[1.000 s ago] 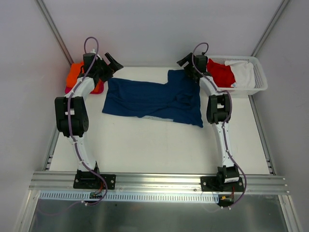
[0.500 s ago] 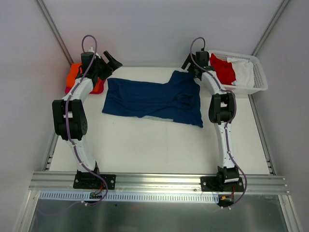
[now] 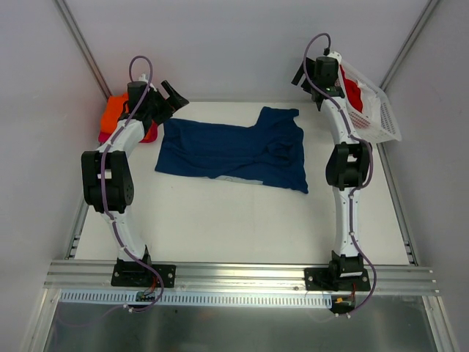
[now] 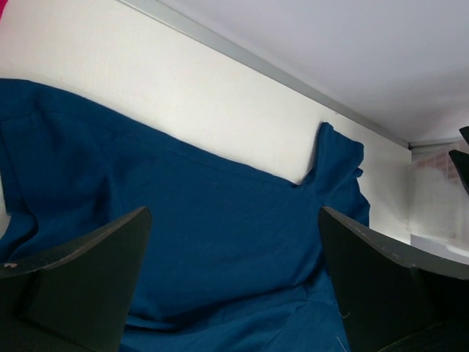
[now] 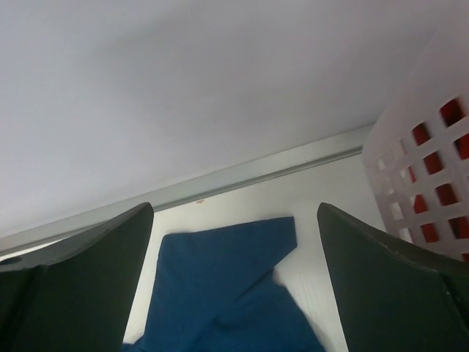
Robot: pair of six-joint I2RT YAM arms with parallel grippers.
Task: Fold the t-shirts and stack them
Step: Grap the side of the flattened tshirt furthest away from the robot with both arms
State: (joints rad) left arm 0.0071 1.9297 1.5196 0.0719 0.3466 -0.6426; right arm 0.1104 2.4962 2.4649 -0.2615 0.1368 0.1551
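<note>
Right claw (image 3: 300, 73) risen toward upper right since earlier frame; basket (image 3: 381, 121) beside it now tilted. Left claw (image 3: 172, 94) at upper left. Both wide open, empty. Navy shirt (image 3: 234, 150) spread, rumpled, upper centre. Step: fold probably not begun. Next: grip far edge corners, fold over.

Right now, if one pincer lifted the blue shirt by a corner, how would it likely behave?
Probably floppy: the blue shirt lies flat with wrinkles, so it would likely drape and sag. It looks thin, so probably light. Pushed, it may bunch up rather than slide whole.
</note>
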